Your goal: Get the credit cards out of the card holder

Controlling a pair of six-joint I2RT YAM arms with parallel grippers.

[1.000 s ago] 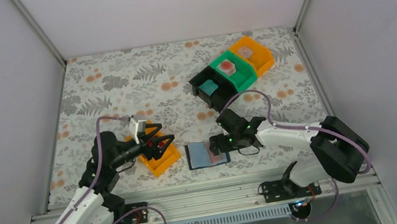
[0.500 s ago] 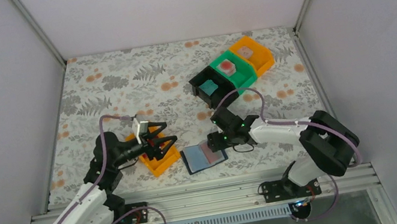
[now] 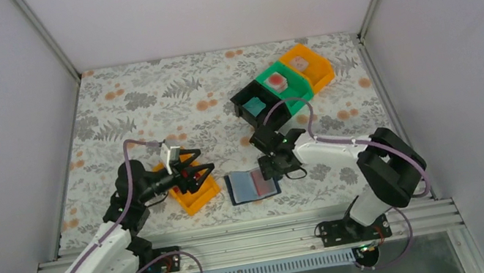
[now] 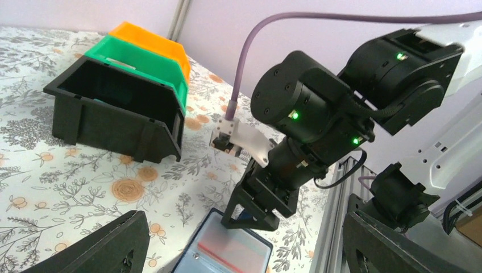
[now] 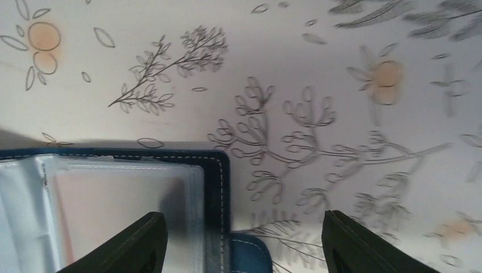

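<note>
The dark navy card holder (image 3: 247, 186) lies open near the table's front. A pinkish card (image 3: 262, 181) sits in its right clear sleeve. My right gripper (image 3: 275, 168) is open and low over the holder's right edge. In the right wrist view (image 5: 244, 236) one finger (image 5: 133, 244) is over the sleeve (image 5: 113, 199) and the other (image 5: 364, 244) is over bare table, with the snap tab (image 5: 250, 257) between them. My left gripper (image 3: 197, 175) is open and empty over a near orange bin (image 3: 197, 197). It faces the holder (image 4: 227, 253) in the left wrist view.
Three bins stand in a row at the back right. The black one (image 3: 254, 107) holds a teal card, the green one (image 3: 284, 83) a red card, and the orange one (image 3: 309, 66) a pinkish-white card. The metal rail (image 3: 242, 244) runs along the front edge.
My right gripper has moved from over the holder's right page to its right edge. The holder tilted briefly and now lies straighter. The left arm has barely moved.
</note>
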